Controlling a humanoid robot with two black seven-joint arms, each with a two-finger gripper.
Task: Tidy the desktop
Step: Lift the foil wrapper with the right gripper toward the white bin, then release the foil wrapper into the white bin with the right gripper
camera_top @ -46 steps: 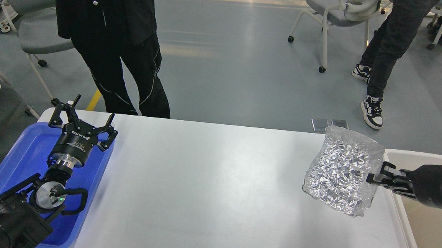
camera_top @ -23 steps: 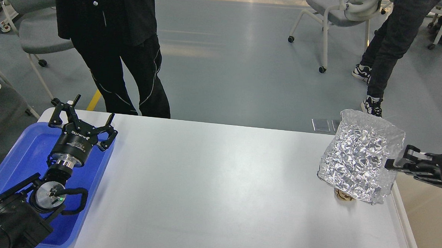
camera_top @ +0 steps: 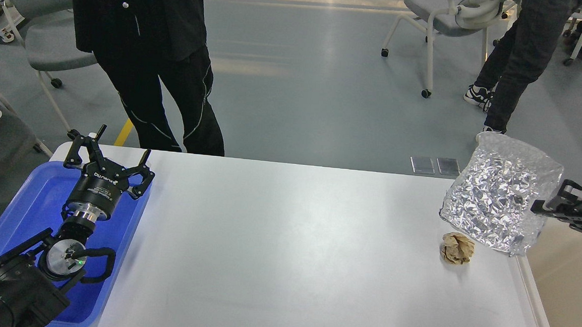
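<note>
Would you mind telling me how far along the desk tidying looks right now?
Partly done. In hand: the right tool holds the foil bag lifted off the desktop, near the beige bin at the right edge. Left: a crumpled brown paper ball lies on the desktop. The left tool hangs open and empty over the blue tray.

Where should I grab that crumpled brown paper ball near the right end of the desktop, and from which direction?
Come straight down on the paper ball and pinch across its middle. It is a small, roughly round wad lying loose on the desktop, with bare surface all around it, so no side is blocked. The right gripper is nearest, but it is holding the foil bag.
</note>
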